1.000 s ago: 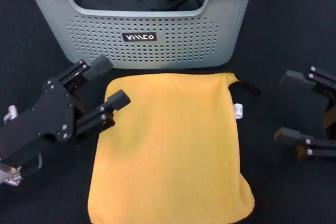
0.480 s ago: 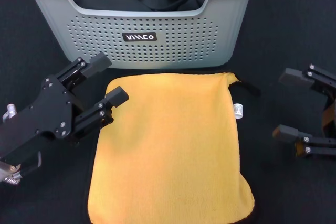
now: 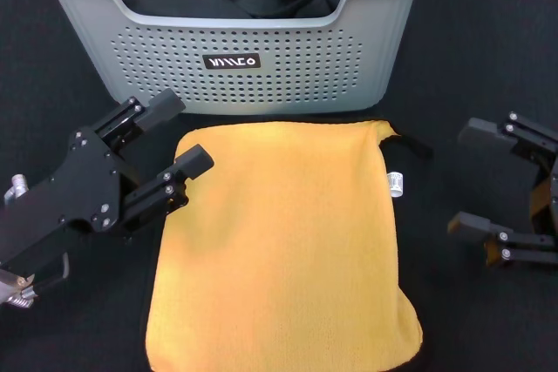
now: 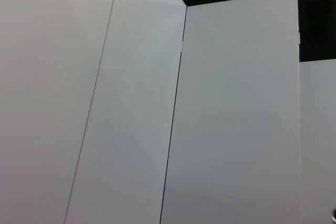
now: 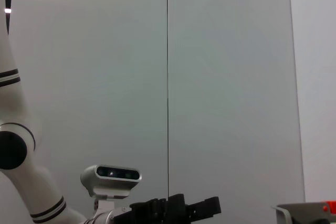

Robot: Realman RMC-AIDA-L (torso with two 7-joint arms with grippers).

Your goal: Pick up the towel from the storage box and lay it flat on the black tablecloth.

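Pincers released on both sides: the left gripper [image 3: 180,136] stands with its jaws spread and empty high above the far-left corner of the towel [image 3: 279,246], its fingertips clear of the cloth. The right gripper [image 3: 473,178] is likewise spread and empty, apart from the towel's right edge, beyond the small white tag [image 3: 396,184]. The towel lies yellow-orange side up, spread almost flat on the black tablecloth [image 3: 471,67], directly in front of the storage box [image 3: 261,67], its far edge close to the box wall. A dark loop [image 3: 410,143] juts from the far-right corner, and the near-right corner looks slightly rounded. The box holds more dark cloths and a patch of orange fabric. The wrist views show only white panels and part of the robot's body. By this layout the laying step appears essentially done. To finish well, each arm should keep away from the cloth, so that no fingertip catches the trim and drags a corner.
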